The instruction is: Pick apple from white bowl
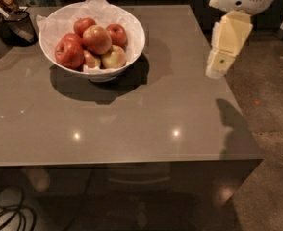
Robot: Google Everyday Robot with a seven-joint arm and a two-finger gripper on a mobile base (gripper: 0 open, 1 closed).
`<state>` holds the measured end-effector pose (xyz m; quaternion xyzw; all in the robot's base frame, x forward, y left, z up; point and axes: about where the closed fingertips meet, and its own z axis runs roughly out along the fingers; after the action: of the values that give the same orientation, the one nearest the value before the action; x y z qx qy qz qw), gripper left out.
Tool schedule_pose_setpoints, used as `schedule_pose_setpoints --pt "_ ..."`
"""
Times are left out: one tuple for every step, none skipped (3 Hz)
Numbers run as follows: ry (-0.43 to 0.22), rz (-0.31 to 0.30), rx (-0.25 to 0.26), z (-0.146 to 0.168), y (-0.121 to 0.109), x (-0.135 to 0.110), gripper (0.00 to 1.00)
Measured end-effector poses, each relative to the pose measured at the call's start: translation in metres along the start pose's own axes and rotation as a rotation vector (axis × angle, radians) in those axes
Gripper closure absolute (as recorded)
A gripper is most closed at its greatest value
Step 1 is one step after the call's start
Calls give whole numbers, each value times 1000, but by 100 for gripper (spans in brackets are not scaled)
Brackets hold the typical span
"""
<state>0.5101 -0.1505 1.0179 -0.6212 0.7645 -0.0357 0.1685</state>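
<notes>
The white bowl (132, 46), lined with crinkled white paper, stands on the grey table at the back left. It holds several apples. The largest apple (96, 39), pale pinkish-red with a yellowish blush, lies on top in the middle. Smaller dark red apples lie around it, and a yellow-green apple (114, 57) sits at the front. My gripper (218, 64), cream-coloured and hanging from the white arm, is above the table's right edge, far to the right of the bowl. It holds nothing that I can see.
A small dark mesh container (17, 27) stands at the table's back left corner beside the bowl. The grey table (132, 124) has its right edge under the gripper. Speckled floor lies to the right; cables lie on the floor at bottom left.
</notes>
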Motion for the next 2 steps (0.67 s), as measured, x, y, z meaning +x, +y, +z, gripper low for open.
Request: schedule_pose_setpoints --pt "-24 -16 24 -3 -6 -13 0" --pt "-35 -17 41 -2 -11 -18 0"
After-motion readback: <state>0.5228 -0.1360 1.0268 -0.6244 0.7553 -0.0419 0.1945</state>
